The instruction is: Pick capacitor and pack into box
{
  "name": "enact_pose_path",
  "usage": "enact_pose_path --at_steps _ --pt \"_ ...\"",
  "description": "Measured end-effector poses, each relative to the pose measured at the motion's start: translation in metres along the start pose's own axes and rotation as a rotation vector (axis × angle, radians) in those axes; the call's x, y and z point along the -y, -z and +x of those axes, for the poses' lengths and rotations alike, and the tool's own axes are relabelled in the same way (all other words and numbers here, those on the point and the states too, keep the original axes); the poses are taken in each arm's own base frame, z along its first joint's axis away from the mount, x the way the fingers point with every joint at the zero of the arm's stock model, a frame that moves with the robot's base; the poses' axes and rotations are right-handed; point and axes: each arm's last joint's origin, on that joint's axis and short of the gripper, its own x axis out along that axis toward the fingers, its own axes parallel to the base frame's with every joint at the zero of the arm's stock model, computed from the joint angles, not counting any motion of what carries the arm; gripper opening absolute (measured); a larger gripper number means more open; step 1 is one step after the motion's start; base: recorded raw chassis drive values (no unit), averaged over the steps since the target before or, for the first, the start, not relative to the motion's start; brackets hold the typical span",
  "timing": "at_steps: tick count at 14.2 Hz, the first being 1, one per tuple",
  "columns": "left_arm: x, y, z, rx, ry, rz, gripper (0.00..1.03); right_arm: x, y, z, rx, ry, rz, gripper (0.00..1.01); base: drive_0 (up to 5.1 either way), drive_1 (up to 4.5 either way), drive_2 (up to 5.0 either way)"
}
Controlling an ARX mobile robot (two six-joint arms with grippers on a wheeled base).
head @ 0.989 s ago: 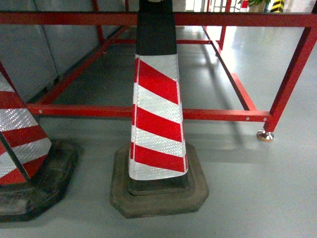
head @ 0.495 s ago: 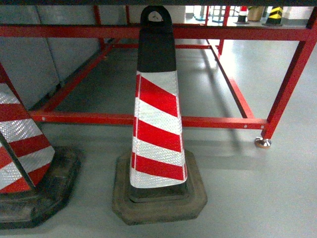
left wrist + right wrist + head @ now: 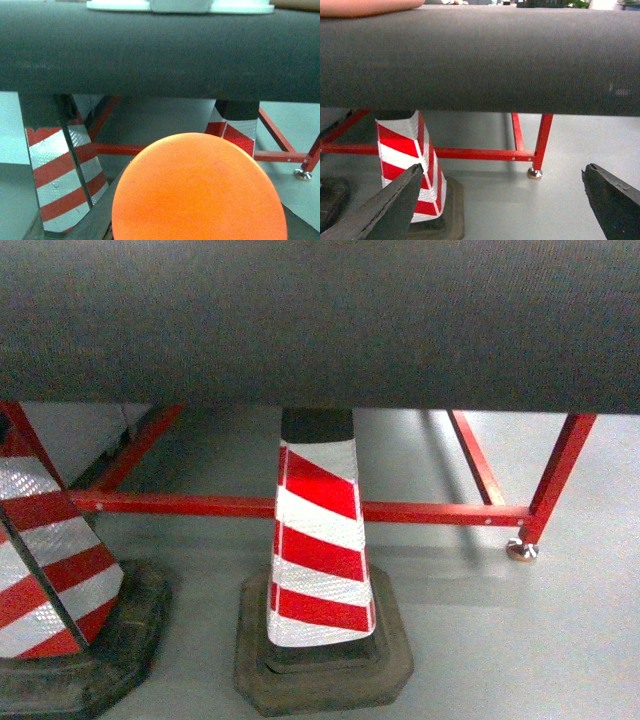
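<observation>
Only the low part of the box and its lid show: the white lid with a grey latch (image 3: 180, 5) peeks over the dark table edge (image 3: 160, 55) in the left wrist view. The pale pink rounded box (image 3: 365, 6) lies on the tabletop at the top left of the right wrist view. An orange round disc (image 3: 200, 195) fills the space at my left gripper (image 3: 200, 210) and hides its fingertips. I cannot tell if this disc is the capacitor. My right gripper (image 3: 502, 187) hangs open below the table edge, with nothing between its dark fingers (image 3: 395, 200).
The thick dark table edge (image 3: 320, 320) spans the top of every view. Beneath it stand a red metal frame (image 3: 420, 512) with a steel foot (image 3: 519, 550) and two red-and-white striped cones (image 3: 318, 540) (image 3: 45, 560) on black bases, on a grey floor.
The head view has risen. The dark table edge now covers the top third, and the cones and red frame sit lower in the picture.
</observation>
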Motion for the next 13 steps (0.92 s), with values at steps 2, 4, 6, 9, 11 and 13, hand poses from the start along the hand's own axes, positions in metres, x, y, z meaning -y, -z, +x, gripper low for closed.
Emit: enact_pose_path --at_steps 2,4,6,9,11,13 --pt "0.0 -0.0001 0.0 0.001 -0.001 0.005 0.44 0.0 0.0 0.0 0.0 0.0 0.0 0.98 0.0 0.0 0.0" --pt "0.0 0.0 0.0 0.0 0.001 0.006 0.44 0.0 0.0 0.0 0.0 0.001 0.002 0.98 0.0 0.0 0.0" --pt "0.0 -0.0001 0.0 0.001 -0.001 0.006 0.44 0.0 0.0 0.0 0.0 0.0 0.001 0.98 0.0 0.0 0.0" --pt "0.0 0.0 0.0 0.0 0.001 0.006 0.44 0.0 0.0 0.0 0.0 0.001 0.001 0.98 0.0 0.0 0.0" --pt "-0.0001 -0.0001 0.0 0.002 -0.002 0.006 0.44 0.0 0.0 0.0 0.0 0.0 0.002 0.98 0.0 0.0 0.0" --pt "0.0 -0.0008 0.0 0.008 -0.001 0.006 0.44 0.0 -0.0009 0.0 0.01 0.0 0.001 0.98 0.0 0.0 0.0"
